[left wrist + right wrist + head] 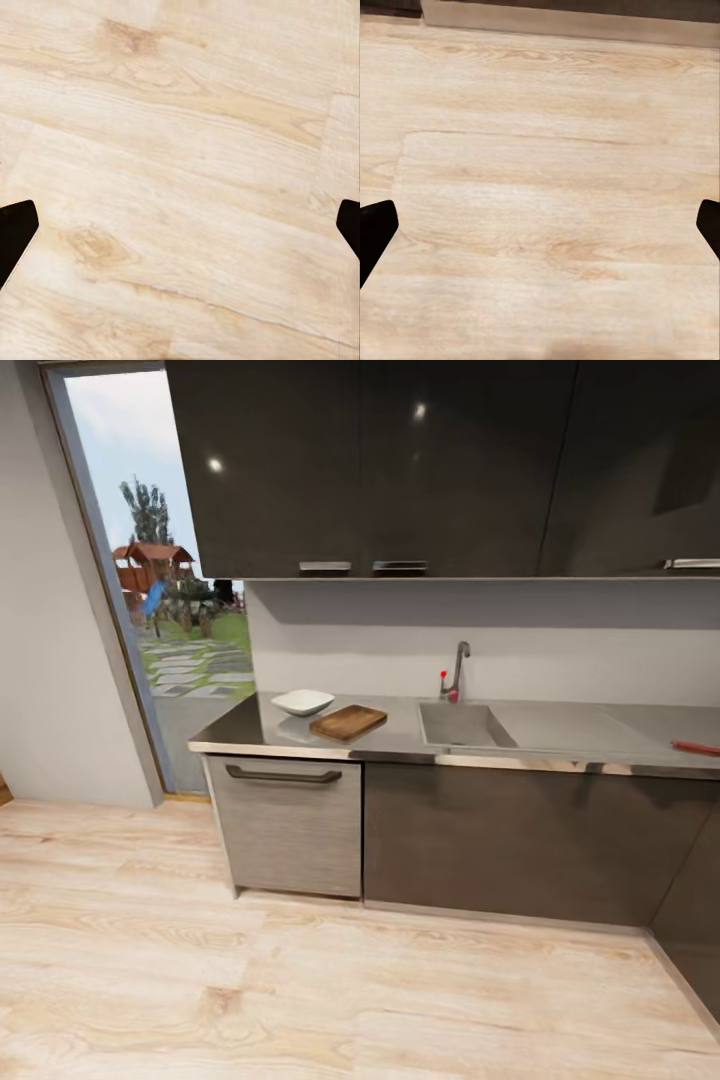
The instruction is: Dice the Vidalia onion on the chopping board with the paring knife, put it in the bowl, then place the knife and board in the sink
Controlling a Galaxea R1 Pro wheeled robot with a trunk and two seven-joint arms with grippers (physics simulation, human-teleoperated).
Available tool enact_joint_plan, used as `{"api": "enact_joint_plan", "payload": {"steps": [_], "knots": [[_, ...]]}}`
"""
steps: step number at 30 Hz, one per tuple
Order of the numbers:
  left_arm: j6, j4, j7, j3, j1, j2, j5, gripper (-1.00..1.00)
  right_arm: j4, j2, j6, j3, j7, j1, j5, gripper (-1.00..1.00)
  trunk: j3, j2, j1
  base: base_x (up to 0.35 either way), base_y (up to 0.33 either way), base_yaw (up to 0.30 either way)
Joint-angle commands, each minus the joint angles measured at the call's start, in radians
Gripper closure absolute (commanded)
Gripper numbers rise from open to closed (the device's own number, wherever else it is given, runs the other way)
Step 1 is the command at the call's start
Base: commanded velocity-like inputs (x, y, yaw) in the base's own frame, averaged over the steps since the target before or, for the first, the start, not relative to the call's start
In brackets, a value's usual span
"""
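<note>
A: What is seen on the countertop [240, 728]?

B: A white bowl [302, 702] is set near its left end, with the chopping board [348, 722] just beside it. The sink [462, 726] is sunk further right, and the paring knife [697, 747] is laid well beyond it.

A: And the grippers?

B: The left gripper [180, 225] and right gripper [540, 225] are held wide apart over the wooden floor [300, 980]; nothing is gripped. The onion cannot be made out.
</note>
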Motion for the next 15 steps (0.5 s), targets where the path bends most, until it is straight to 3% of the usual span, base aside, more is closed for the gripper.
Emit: {"api": "enact_joint_plan", "payload": {"steps": [1, 8, 12, 15], "knots": [[-0.003, 0.001, -0.001, -0.002, 0.0, 0.0, 0.01, -1.0, -0.001, 0.001, -0.001, 0.0, -0.004, 0.0, 0.001, -1.0, -0.001, 0.0, 0.001, 0.282, 0.137, 0.0], [-0.003, 0.001, -0.001, -0.002, 0.0, 0.001, 0.01, -1.0, -0.024, 0.001, 0.01, -0.001, -0.053, -0.002, 0.002, -1.0, -0.001, 0.0, 0.001, 0.286, 0.041, 0.0], [-0.003, 0.0, 0.0, -0.003, 0.0, 0.001, 0.007, -1.0, -0.072, 0.005, 0.015, -0.001, -0.169, -0.025, 0.0, -1.0, -0.001, 0.0, 0.001, 0.113, 0.004, 0.0], [-0.003, -0.002, 0.0, -0.003, 0.0, 0.006, 0.006, -1.0, -0.181, 0.009, 0.101, 0.001, -0.232, -0.048, -0.001, -1.0, -0.001, 0.0, 0.001, 0.026, 0.001, 0.0]]}}
